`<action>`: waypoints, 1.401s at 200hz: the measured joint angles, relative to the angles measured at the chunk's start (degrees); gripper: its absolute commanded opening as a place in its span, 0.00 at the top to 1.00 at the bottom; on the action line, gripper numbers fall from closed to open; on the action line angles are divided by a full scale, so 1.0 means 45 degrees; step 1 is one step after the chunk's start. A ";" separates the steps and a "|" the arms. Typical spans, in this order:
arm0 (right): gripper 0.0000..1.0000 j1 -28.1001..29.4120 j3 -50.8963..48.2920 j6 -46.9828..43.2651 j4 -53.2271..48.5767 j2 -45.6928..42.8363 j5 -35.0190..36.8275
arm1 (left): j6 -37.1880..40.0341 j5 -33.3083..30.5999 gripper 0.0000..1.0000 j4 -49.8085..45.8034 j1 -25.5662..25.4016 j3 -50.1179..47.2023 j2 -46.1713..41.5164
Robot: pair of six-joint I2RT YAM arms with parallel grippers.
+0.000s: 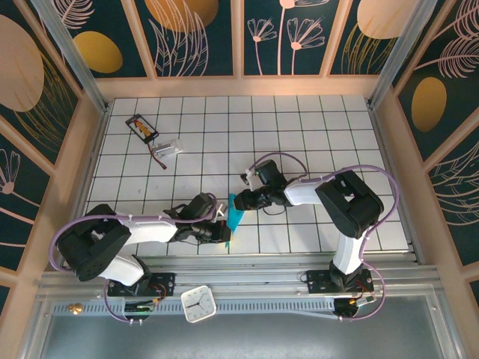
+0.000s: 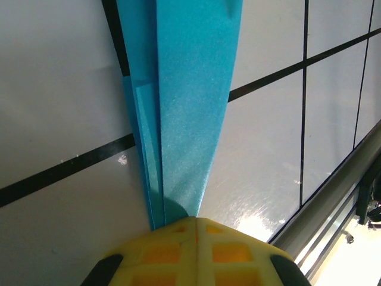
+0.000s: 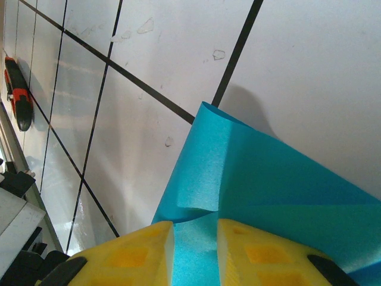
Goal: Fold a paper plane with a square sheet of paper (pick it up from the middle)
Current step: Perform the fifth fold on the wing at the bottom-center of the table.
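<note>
We are looking down on a counter (image 1: 314,127). A paper plane (image 1: 236,213) is lying near its front middle, running front to back. The left end effector (image 1: 227,234) is clamping its near end, and the right end effector (image 1: 236,200) is sitting over its far end. A card (image 1: 141,127) is lying back left, well apart.

I'm working in a staged lab booth: black-gridded white tabletop (image 1: 299,127), dark teal wall panels printed with peach flowers (image 1: 299,37) (pale wood framing (image 1: 238,45)), ribbed aluminium rail (image 1: 262,278), small white clock (image 1: 198,304).

Matt, fine-grained paper plane (image 2: 190,119) on glossy, smooth tiles (image 2: 59,89).
</note>
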 measured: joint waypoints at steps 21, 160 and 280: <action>0.70 0.0000 0.0107 -0.0005 -0.0146 0.0010 -0.0053 | -0.0005 0.0083 1.00 0.0306 0.0049 -0.0175 -0.0010; 0.84 0.1015 -0.2812 0.3225 0.2720 -0.2161 -0.0743 | -0.0068 0.0525 1.00 0.1083 0.0121 -0.0500 0.0141; 0.87 0.2069 -0.3784 0.5013 0.4639 -0.1535 -0.0291 | -0.0068 0.0612 1.00 0.1132 0.0121 -0.0495 0.0214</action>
